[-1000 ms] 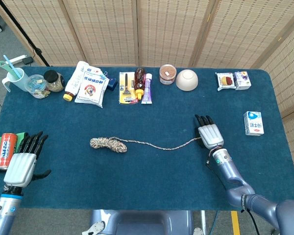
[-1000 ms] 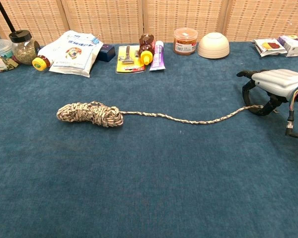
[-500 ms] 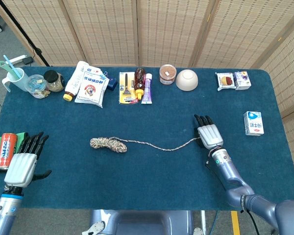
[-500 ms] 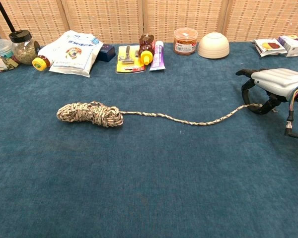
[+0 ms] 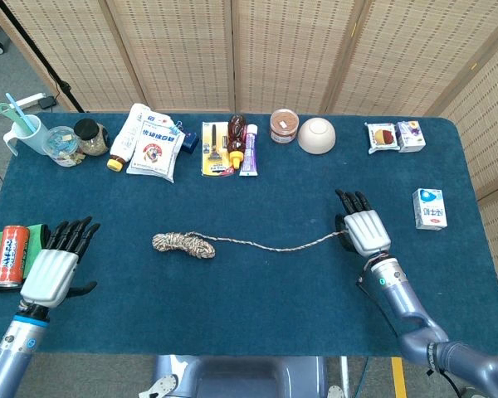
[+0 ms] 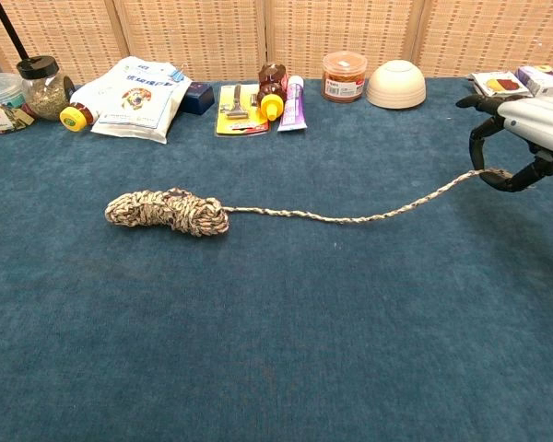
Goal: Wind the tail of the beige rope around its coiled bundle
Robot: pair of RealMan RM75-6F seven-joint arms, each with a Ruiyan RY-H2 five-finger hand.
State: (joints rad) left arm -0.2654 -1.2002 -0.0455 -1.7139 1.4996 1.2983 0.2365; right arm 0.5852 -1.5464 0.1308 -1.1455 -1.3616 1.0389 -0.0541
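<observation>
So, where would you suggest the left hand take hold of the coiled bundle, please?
Grip the bundle across its narrow middle, coming from above. It lies flat and elongated on the table, with the tail leaving its right end toward the right hand, so the left end and top are free for the left hand.

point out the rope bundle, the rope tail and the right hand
rope bundle [image 6: 168, 211], chest view, on the middle of the coil
rope tail [image 6: 350, 219], chest view, midway along the loose strand
right hand [image 5: 364, 230], head view, on the back of the hand
</observation>
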